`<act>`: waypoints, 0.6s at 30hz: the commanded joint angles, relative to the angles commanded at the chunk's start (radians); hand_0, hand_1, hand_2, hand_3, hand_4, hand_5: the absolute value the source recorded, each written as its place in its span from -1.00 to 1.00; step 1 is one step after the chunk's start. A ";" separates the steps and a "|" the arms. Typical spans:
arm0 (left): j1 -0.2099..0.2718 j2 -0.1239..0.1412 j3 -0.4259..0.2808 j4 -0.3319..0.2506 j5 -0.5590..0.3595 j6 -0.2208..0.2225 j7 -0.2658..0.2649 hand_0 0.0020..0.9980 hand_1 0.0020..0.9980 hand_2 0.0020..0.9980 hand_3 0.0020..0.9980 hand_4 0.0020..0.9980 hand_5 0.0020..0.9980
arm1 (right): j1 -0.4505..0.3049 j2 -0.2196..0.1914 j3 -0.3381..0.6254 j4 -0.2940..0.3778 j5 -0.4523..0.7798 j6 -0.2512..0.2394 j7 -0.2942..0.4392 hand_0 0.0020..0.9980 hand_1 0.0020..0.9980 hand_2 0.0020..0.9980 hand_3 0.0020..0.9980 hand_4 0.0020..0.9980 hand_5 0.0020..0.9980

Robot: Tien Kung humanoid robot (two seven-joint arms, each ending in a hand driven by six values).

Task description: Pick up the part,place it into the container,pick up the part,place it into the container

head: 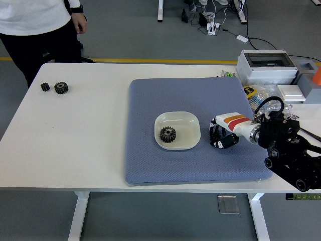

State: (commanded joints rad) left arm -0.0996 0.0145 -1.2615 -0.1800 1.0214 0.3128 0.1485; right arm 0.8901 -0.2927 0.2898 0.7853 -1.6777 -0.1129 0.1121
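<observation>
1 gear [168, 133] is seen in the white container [177, 118]; right robot hand [220, 136] is curled just beside it, grip contents cannot be told; placement into container is judged next

Mat [150, 160]: blue woven cloth, textured, matt. Dish [189, 120]: smooth, glossy white. Gear [168, 133] inside: dark toothed metal, dull. Table [75, 150]: smooth white.

I'm seeing a black gear [168, 133] in a white dish [190, 120], blue-grey textured mat [150, 100], white surface [90, 130], robot hand [220, 136] showing orange-red stripes.
</observation>
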 joint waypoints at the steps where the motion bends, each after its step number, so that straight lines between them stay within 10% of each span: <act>1: 0.000 0.000 0.000 0.000 0.001 0.000 0.000 0.18 0.09 0.32 0.12 0.32 0.14 | -0.001 0.000 0.000 0.000 0.001 0.000 0.001 -0.68 -0.34 -0.19 -0.07 0.71 -0.81; 18: -0.002 0.001 0.000 0.000 0.006 -0.004 0.001 0.18 0.09 0.32 0.12 0.32 0.14 | 0.001 -0.009 0.014 0.010 -0.001 -0.013 0.003 -0.70 -0.40 -0.25 -0.08 0.70 -0.84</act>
State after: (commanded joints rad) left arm -0.1016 0.0156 -1.2618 -0.1800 1.0274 0.3089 0.1499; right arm 0.8907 -0.3018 0.3042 0.7956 -1.6785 -0.1260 0.1149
